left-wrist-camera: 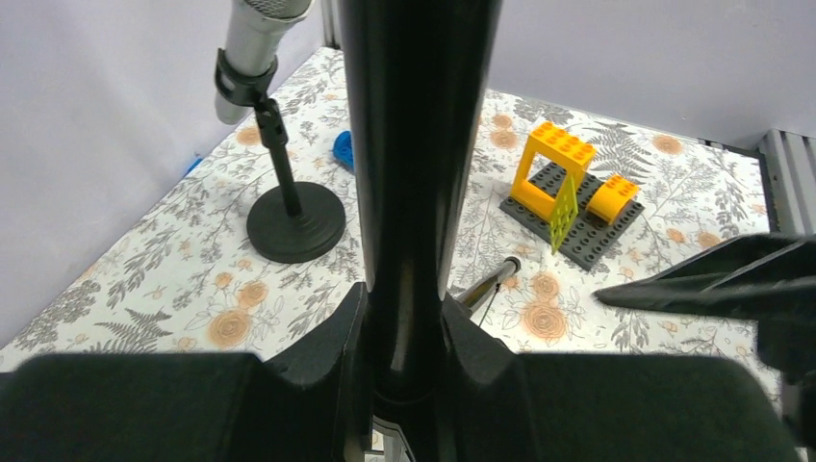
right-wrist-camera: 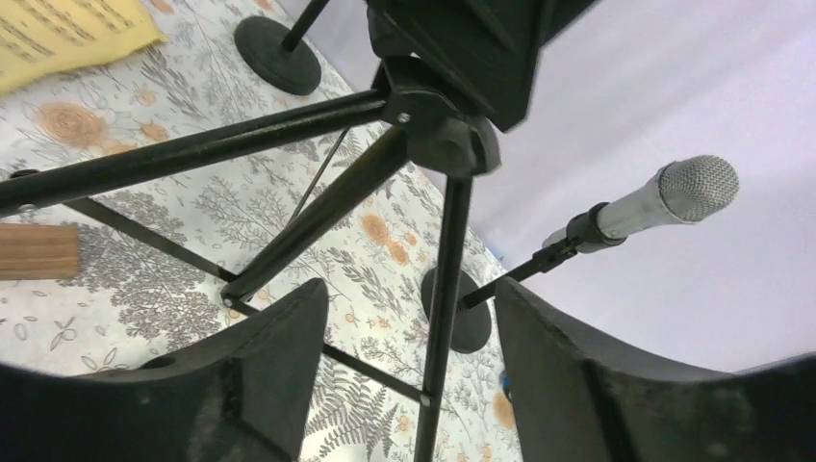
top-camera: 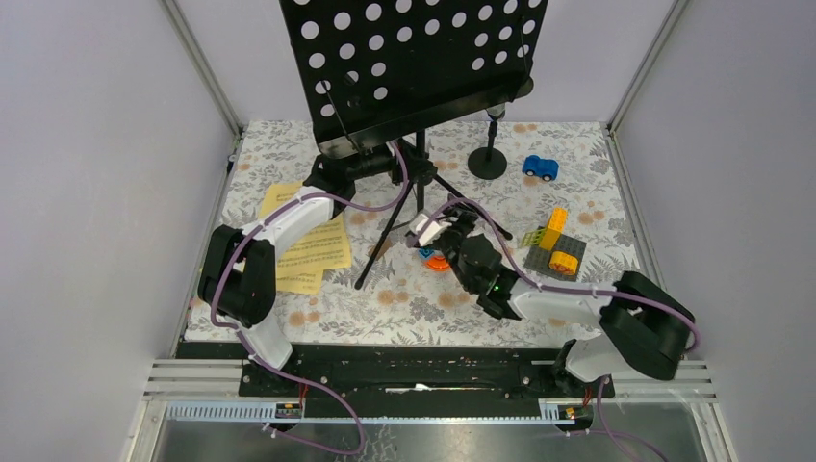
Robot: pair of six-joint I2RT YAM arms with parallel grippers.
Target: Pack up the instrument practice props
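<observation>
Music rack (top-camera: pixel 414 67) stands at table's 12 o'clock; your left gripper (left-wrist-camera: pixel 404 332) clamped on its post; your right gripper (right-wrist-camera: pixel 409 318) spread wide, one tripod leg between its fingers; yellow pages (top-camera: pixel 308 245) flat at 9 o'clock; silver microphone (left-wrist-camera: pixel 252 43) in holder (left-wrist-camera: pixel 295 223) at 1 o'clock.

The top camera hangs above the near edge and looks steeply down over the whole table (top-camera: pixel 404 308), far corners included. The left wrist camera sits hard against the music rack (left-wrist-camera: pixel 414 144) pole, facing the far right corner. The right wrist camera lies low and tilted, looking across through the tripod legs (right-wrist-camera: pixel 318 207). All three catch the mic holder (top-camera: pixel 488 162) near the far edge
</observation>
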